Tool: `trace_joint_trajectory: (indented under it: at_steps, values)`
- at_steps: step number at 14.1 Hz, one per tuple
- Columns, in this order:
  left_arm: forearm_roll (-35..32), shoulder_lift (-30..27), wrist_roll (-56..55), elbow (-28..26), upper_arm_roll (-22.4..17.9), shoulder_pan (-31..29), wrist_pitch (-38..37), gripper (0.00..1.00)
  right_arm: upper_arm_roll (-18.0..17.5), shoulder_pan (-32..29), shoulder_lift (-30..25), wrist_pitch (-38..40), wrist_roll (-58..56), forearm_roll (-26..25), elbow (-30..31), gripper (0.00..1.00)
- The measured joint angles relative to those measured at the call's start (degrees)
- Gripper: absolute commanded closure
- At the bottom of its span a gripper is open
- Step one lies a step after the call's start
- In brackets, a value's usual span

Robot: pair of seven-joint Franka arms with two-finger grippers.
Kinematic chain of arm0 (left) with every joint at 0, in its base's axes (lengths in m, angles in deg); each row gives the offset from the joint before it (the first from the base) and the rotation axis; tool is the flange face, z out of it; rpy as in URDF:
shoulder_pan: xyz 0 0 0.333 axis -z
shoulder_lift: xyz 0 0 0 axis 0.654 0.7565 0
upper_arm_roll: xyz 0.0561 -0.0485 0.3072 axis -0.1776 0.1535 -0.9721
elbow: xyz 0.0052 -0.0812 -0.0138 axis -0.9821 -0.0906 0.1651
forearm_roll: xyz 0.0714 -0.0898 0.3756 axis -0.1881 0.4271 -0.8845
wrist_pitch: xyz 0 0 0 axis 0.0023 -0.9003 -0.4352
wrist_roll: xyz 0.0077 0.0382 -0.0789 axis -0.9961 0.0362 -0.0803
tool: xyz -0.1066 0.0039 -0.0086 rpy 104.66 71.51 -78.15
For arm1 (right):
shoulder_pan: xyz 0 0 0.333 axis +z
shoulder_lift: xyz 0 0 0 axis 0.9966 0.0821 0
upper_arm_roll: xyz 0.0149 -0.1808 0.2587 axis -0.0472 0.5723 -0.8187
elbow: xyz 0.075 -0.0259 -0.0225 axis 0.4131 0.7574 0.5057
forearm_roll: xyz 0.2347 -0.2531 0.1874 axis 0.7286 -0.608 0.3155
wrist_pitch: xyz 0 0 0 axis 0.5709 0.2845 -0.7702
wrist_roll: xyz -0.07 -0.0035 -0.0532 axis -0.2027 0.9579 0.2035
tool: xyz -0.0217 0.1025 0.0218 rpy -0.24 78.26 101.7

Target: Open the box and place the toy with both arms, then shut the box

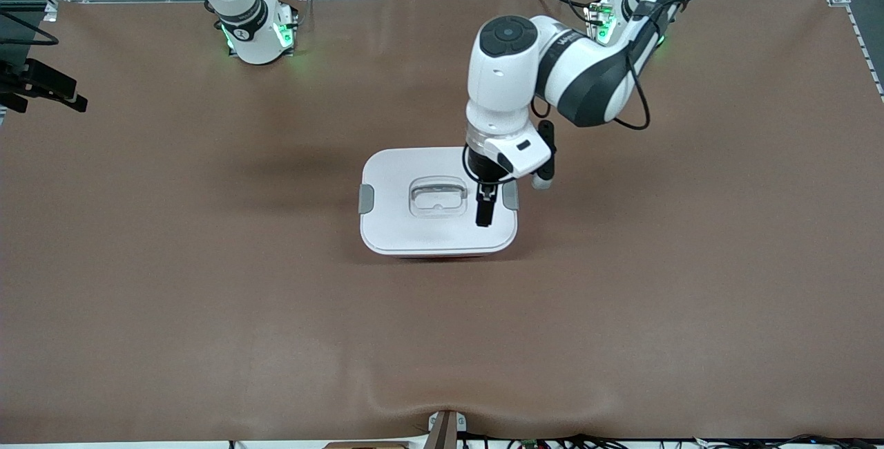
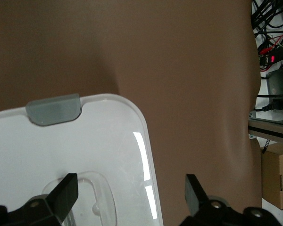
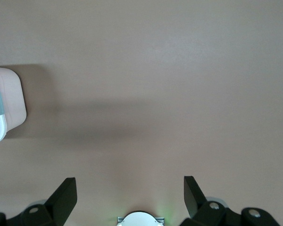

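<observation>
The box (image 1: 394, 228) stands shut in the middle of the table, its white lid (image 2: 108, 141) on top with a grey clip (image 1: 366, 198) at each end and a clear recessed handle (image 1: 437, 198) in the centre. My left gripper (image 1: 485, 207) hangs open high above the lid, between the handle (image 2: 92, 197) and the clip (image 1: 510, 195) at the left arm's end; its fingers straddle the lid's rim with nothing between them. My right gripper (image 3: 129, 188) is open over bare table near its own base (image 3: 139, 219), with the box (image 3: 9, 101) off to one side. The toy is out of view.
The brown mat (image 1: 621, 297) covers the whole table. My black right gripper juts in at the right arm's end. Off the table edge are cables, a metal frame and a cardboard carton (image 2: 276, 174).
</observation>
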Motion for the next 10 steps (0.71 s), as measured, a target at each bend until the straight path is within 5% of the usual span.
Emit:
trace_joint_trajectory:
  at_steps: [10]
  values:
    - [3.5, -2.6, 24.2, 0.1, 0.6, -11.4, -5.5, 0.00, -0.7, 0.4, 0.2, 0.0, 0.1, 0.0, 0.0, 0.00]
